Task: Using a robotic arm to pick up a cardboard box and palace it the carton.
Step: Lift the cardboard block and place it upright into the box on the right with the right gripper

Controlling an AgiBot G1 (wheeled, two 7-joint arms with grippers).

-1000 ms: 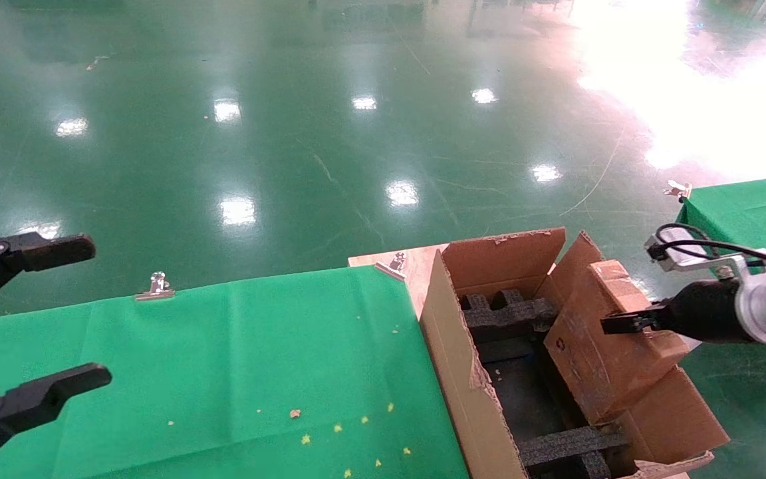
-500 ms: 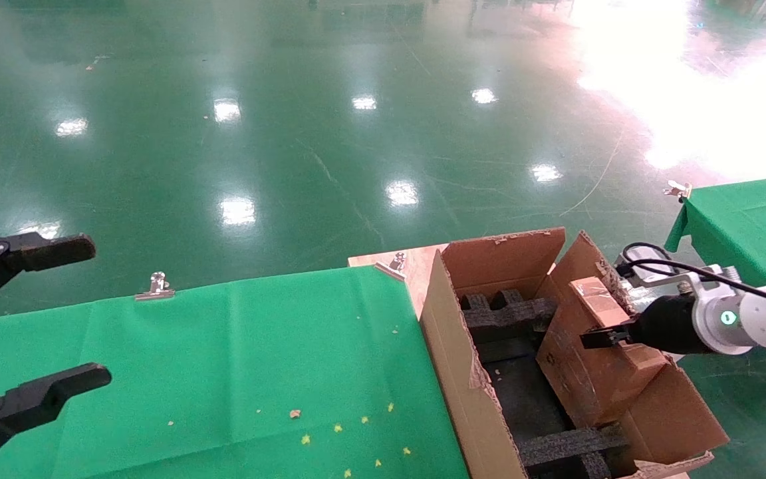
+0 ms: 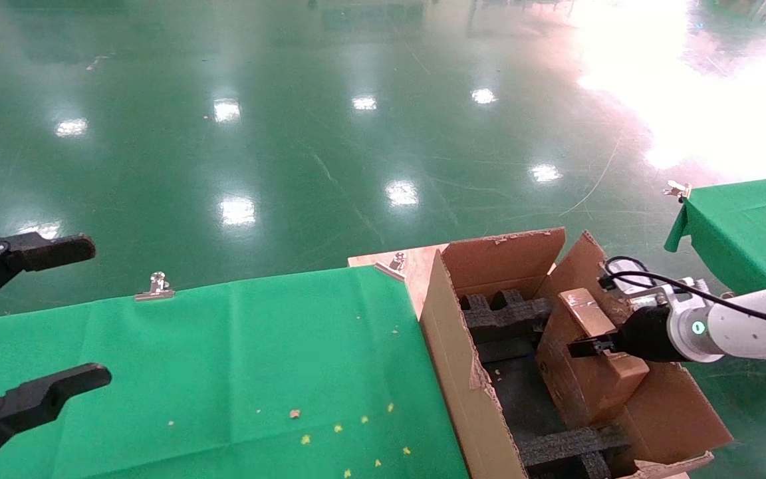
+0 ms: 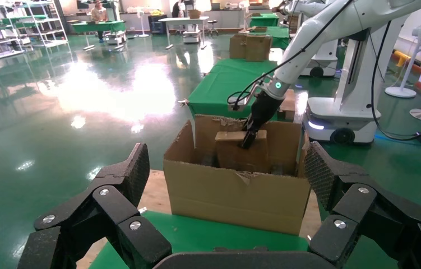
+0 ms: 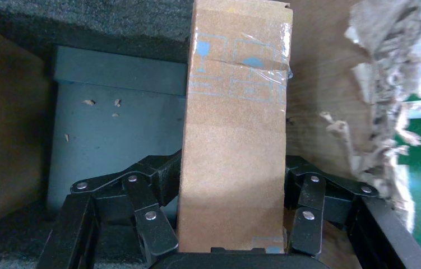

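Note:
My right gripper [image 3: 589, 347], on the white robotic arm [image 3: 749, 329], is shut on the small brown cardboard box [image 3: 582, 372]. It holds the box tilted, partly down inside the large open carton [image 3: 463, 372], against the carton's right wall. Black foam inserts [image 3: 503, 313] line the carton. In the right wrist view the taped box [image 5: 236, 123] sits clamped between my black fingers [image 5: 152, 216]. In the left wrist view the carton [image 4: 236, 193] stands ahead with the box [image 4: 241, 151] sticking up inside it. My left gripper [image 3: 24, 326] is open and empty at the far left.
A green cloth [image 3: 210, 372] covers the table left of the carton, held by metal clips [image 3: 155, 286]. A second green-covered table [image 3: 749, 219] stands at the right. Shiny green floor lies beyond. Another white robot base [image 4: 337, 117] stands behind the carton in the left wrist view.
My right gripper has moved down with the box, lowering it deeper into the carton. The left gripper has not moved.

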